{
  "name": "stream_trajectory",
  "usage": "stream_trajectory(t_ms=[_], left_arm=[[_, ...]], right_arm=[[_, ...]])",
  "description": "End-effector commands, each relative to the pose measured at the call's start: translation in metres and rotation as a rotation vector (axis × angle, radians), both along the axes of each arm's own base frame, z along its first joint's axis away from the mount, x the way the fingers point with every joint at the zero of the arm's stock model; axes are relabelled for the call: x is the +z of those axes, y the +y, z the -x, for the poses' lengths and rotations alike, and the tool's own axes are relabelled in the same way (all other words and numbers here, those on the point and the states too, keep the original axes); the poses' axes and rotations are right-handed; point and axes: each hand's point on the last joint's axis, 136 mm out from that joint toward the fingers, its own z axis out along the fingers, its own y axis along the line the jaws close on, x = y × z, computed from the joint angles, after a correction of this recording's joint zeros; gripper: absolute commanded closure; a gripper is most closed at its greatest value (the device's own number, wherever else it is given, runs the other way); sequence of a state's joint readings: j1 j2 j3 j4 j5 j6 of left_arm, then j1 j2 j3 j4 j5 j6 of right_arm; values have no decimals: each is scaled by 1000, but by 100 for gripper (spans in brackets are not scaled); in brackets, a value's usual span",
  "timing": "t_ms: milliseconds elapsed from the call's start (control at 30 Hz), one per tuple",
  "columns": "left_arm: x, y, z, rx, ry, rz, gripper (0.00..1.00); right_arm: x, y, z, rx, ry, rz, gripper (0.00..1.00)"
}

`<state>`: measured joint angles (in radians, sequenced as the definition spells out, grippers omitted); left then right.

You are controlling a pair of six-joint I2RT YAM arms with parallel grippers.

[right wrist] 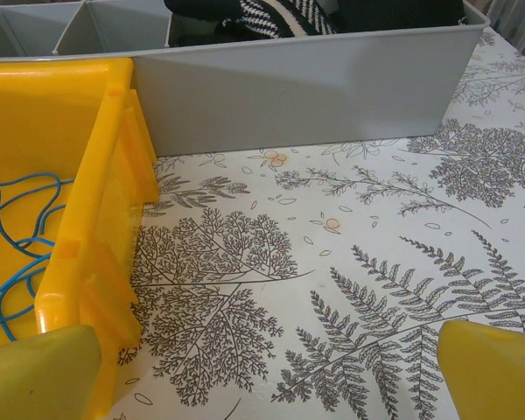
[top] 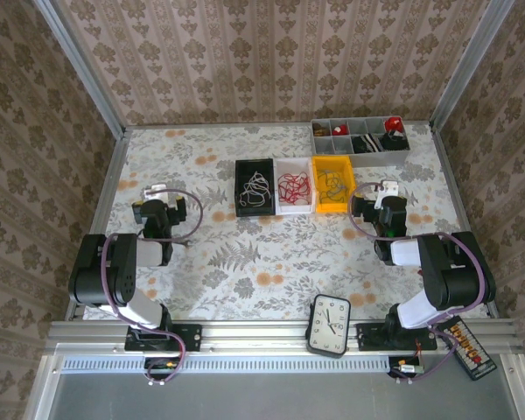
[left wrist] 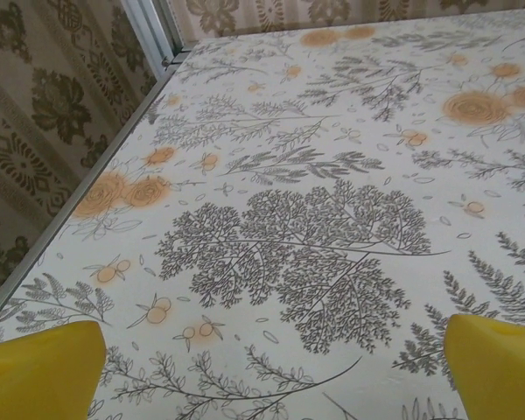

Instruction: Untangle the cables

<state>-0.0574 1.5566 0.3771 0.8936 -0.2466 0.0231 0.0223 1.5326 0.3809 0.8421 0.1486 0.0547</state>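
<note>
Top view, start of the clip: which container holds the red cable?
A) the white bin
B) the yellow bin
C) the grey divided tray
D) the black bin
A: the red cable lies coiled in the white bin, which sits in the middle of the row, between the black bin and the yellow bin.

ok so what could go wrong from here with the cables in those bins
The open right end effector sits right beside the yellow bin; reaching in could clip its wall and shove it.
The blue cables lie in thin loops; pulling one strand might tighten the tangle or drag out the whole bundle.
</note>
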Motion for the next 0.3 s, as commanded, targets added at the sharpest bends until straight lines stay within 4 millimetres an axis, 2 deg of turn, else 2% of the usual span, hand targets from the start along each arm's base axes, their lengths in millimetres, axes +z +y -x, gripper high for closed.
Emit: stream_trajectory(t_ms=[0, 267], left_arm=[[12, -3, -5, -24, -51, 1, 0], [12, -3, -6, -24, -50, 2, 0]], right_arm=[[12, 4, -10, 19, -33, 2, 0], [14, 5, -9, 29, -41, -2, 0]])
